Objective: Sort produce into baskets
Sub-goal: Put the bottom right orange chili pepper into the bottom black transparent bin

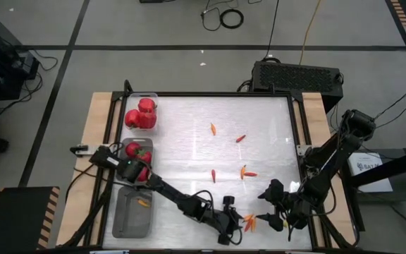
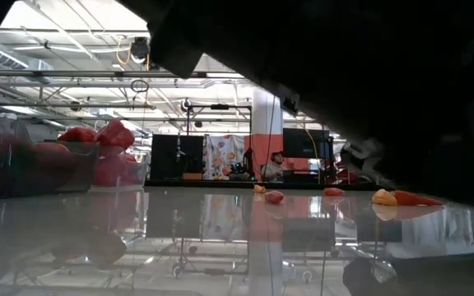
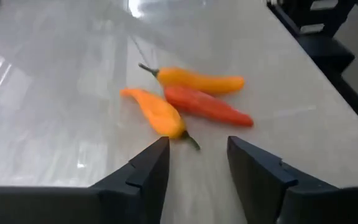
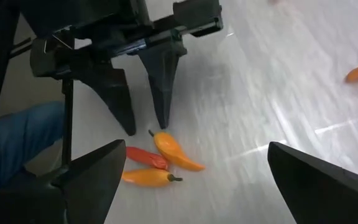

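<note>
Near the front edge of the surface (image 1: pixel 189 113), slightly right of centre, we find three small chili peppers (image 1: pixel 249 223) lying bunched together and touching. The left pincer (image 3: pixel 197 155) sits just beside them, fingers parted and grasping nothing, one orange chili's stem tip close to the gap between them. The right pincer (image 4: pixel 191 180) hangs just right of the same cluster, spread wide and empty; the left pincer's two dark fingers show across the cluster in its wrist view. Nothing lies between either pincer and the cluster.

Five more chilies (image 1: pixel 213 129) are scattered over the middle and right of the surface, well apart from the cluster. Along the left side stand three bins: the far bin (image 1: pixel 151 97) and the middle bin (image 1: pixel 148 144) hold red peppers or tomatoes; we cannot tell which. The near bin (image 1: pixel 129 224) holds one orange chili. The left arm crosses over the middle bin.

The surface is pale and glossy, with a dark frame. Grey floor with dark lines, cables and a black box lie beyond.
</note>
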You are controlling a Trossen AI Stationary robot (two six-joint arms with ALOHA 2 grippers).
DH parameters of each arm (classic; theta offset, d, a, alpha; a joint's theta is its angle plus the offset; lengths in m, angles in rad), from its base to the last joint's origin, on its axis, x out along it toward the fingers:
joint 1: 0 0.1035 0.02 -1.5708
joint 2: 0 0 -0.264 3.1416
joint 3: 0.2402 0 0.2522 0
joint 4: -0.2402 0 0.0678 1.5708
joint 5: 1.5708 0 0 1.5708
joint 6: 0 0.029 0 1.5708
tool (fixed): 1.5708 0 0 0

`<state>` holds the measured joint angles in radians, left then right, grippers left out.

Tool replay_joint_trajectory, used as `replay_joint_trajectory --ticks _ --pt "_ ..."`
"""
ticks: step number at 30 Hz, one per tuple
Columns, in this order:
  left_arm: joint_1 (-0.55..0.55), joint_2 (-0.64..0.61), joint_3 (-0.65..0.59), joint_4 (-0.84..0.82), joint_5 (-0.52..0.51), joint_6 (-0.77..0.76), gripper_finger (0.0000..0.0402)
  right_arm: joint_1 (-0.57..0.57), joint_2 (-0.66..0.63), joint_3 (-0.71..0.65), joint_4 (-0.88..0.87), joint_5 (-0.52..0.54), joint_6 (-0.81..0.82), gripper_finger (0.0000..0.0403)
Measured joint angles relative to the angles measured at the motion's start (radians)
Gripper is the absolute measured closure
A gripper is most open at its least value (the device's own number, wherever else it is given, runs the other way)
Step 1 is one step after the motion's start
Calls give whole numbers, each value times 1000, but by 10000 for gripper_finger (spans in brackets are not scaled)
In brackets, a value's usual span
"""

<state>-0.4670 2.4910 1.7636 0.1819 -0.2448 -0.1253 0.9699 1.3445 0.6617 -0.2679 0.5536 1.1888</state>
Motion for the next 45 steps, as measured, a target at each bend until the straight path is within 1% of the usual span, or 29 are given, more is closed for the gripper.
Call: replay_joint_trajectory --ticks 7,10,15,21,23,25,38,40,45 --pt "6 5 1 4 -31 0 169 -1 0 0 2 2 1 19" --pt "9 21 1 42 -32 -3 153 -1 0 0 2 2 4 19" --pt "13 67 25 81 -21 -52 151 -1 0 0 7 21 10 19" --pt "13 84 34 79 -21 -52 155 -1 0 0 8 23 30 19" --pt "14 85 34 78 -17 -52 168 -1 0 0 8 23 31 19" --pt "15 86 33 77 -12 -52 190 -1 0 0 8 23 31 19" --pt "28 86 31 77 -9 -50 383 -1 0 0 8 23 31 19" --pt "29 86 31 81 -17 -50 395 -1 0 0 8 23 38 19" --pt "30 71 28 85 -34 -42 397 -1 0 0 8 23 57 19"
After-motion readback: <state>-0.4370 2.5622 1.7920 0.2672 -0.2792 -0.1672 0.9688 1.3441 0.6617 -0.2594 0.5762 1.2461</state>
